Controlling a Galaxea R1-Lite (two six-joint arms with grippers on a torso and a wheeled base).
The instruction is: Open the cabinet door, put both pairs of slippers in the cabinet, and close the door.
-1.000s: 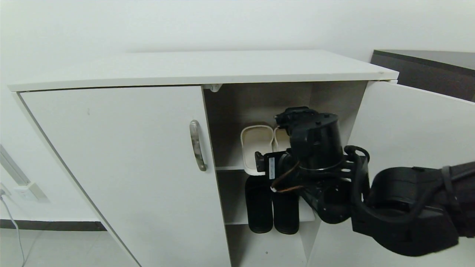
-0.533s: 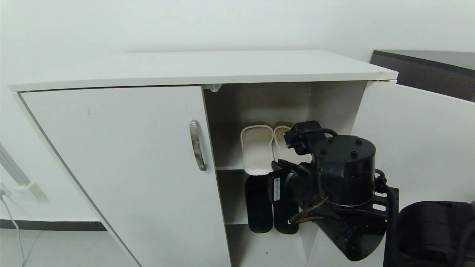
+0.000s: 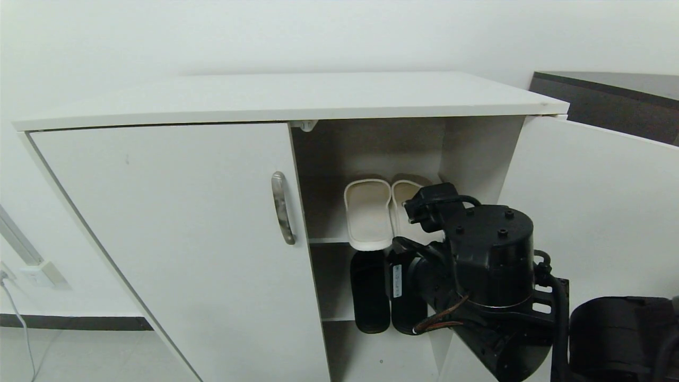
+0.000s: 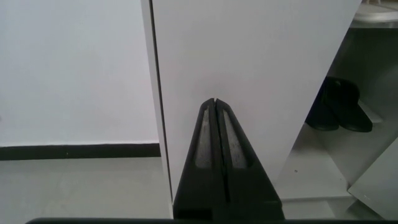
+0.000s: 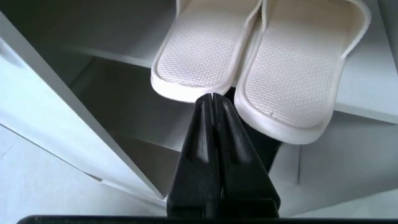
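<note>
The white cabinet (image 3: 286, 98) has its right door (image 3: 589, 185) swung open and its left door (image 3: 159, 233) closed. A pair of white slippers (image 3: 368, 212) (image 5: 261, 68) lies on the upper shelf, heels overhanging the edge. A pair of black slippers (image 3: 371, 292) (image 4: 342, 106) lies on the shelf below. My right gripper (image 5: 212, 102) is shut and empty, just in front of the white slippers' heels; its wrist (image 3: 477, 265) hides the right slipper of each pair. My left gripper (image 4: 214, 107) is shut and empty, low down facing the closed left door.
A metal handle (image 3: 281, 207) is on the left door's inner edge. A dark counter (image 3: 610, 101) stands behind the cabinet at the right. A wall socket and cable (image 3: 21, 276) are low on the left wall. The bottom compartment (image 3: 382, 350) holds nothing.
My right arm has drawn back out of the cabinet and to the right, uncovering more of the white slippers. The slippers and doors have stayed put.
</note>
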